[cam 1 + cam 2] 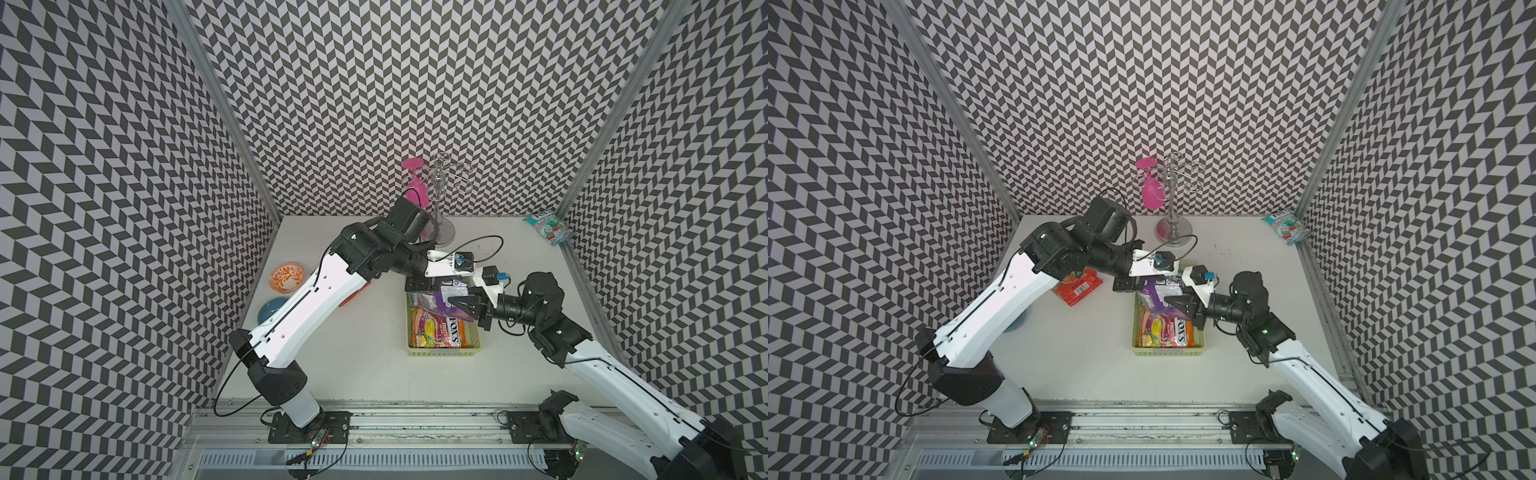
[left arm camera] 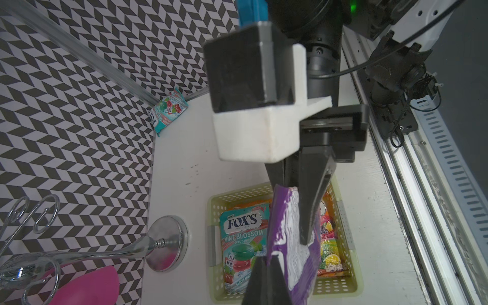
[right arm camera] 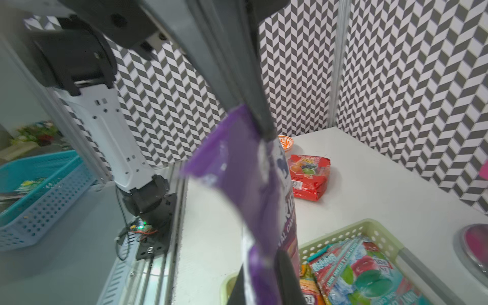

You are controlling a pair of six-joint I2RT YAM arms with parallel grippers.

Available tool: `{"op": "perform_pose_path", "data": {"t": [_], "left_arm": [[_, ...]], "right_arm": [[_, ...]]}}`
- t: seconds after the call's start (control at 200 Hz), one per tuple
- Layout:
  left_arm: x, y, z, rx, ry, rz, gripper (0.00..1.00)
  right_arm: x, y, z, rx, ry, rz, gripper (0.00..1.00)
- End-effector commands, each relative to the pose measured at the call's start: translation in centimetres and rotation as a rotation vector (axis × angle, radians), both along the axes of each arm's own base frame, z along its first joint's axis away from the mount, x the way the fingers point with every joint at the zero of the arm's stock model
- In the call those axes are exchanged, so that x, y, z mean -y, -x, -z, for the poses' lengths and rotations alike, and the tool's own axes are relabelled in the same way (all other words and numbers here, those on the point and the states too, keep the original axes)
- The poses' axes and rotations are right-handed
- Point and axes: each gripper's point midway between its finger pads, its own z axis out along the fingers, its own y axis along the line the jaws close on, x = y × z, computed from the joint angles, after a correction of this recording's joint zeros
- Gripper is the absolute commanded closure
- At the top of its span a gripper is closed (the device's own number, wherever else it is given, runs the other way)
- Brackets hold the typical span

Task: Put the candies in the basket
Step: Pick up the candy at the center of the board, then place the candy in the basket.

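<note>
The left gripper (image 2: 266, 261) and right gripper (image 1: 455, 300) are both clamped on one purple bag (image 2: 286, 232). It is glossy with a white-printed face and is held on edge over the far end of the single basket (image 1: 442, 352). Its long axis runs from one gripper to the other. At least three bags lie flat in the basket. One red bag (image 1: 1077, 286) lies on the table (image 1: 353, 332) to its left, and one teal bag (image 1: 548, 227) lies in the far right corner.

light was bright and even, shadows soft; both top views bowed at edges; the purple bag (image 3: 232, 171) was blurred.
</note>
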Motion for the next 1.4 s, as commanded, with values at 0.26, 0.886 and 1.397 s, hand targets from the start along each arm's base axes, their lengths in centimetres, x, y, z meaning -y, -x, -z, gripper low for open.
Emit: {"op": "perform_pose_path", "data": {"t": [0.26,0.886,1.397], "left_arm": [[-3.0,-1.8,-5.9,0.032,0.187,-0.134,0.29],[-14.0,-7.5,0.4,-0.183,0.325,-0.591,0.03],[-16.6,-7.5,3.1,-0.295,0.391,-0.614,0.01]], "right_arm": [[1.1,-0.9,-1.1,0.031,0.132,0.085,1.0],[0.4,-3.6,1.2,0.136,0.66,0.41,1.0],[-0.5,-3.2,6.4,0.366,1.066,0.445,1.0]]}}
